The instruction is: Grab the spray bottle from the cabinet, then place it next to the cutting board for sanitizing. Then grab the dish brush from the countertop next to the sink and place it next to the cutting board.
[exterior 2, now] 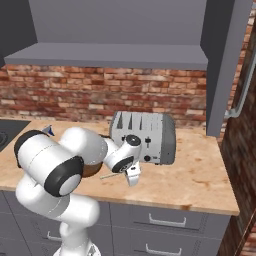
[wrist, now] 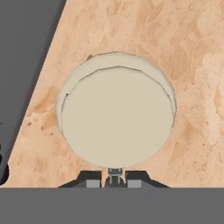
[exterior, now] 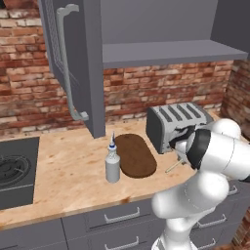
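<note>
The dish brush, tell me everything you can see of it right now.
The dish brush has a round cream-white head that looks smooth and disc-like in the hand view, and a thin pale stick handle, seen slanting in the left base view. The shut end effector grips it just below the head. It hangs over the tan countertop, near the toaster and right of the cutting board.

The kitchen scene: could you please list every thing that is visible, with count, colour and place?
spray bottle: one, pale grey, upright on the countertop, left of the cutting board.
cutting board: one, dark brown, flat on the countertop.
toaster: one, grey, behind the board's right end.
dish brush: one, cream head, pale stick handle, held above the countertop.
countertop: one, tan.
cabinet: one, dark grey, door open.
stove: one, black, far left.
gripper: one, white, jaws shut on the brush.
</note>
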Tool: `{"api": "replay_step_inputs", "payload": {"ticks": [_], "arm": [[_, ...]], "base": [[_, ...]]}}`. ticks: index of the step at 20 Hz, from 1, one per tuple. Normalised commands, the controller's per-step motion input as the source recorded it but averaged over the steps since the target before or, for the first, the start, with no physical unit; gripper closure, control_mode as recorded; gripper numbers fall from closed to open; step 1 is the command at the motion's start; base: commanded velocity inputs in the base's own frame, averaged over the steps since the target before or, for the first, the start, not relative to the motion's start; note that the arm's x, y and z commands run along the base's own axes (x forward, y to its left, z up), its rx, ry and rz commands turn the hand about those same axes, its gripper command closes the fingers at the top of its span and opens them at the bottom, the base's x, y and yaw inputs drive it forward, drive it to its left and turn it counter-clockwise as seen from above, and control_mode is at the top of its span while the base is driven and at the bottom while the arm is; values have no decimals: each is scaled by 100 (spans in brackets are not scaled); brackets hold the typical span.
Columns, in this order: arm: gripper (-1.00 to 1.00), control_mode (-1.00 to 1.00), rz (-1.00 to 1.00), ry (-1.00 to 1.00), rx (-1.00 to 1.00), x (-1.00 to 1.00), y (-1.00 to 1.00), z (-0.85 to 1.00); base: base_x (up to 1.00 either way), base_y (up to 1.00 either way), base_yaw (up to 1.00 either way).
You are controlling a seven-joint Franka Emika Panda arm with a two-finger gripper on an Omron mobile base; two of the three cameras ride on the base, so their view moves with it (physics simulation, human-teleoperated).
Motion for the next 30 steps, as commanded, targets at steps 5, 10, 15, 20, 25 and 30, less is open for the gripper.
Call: {"api": "replay_step_inputs", "payload": {"ticks": [5,10,15,20,25,30], "arm": [[-100,-100,0,-2,2,1,-7,0],[-100,-100,0,-1,0,-3,0,14],[-100,-100,0,-1,0,-4,1,53],[-100,-100,0,-10,0,-27,0,93],[-100,-100,0,-20,-2,-53,2,100],[-100,-100,0,-29,-9,-62,9,100]], "base": [[0,0,0],[0,0,0],[0,0,0],[0,0,0],[0,0,0],[0,0,0]]}}
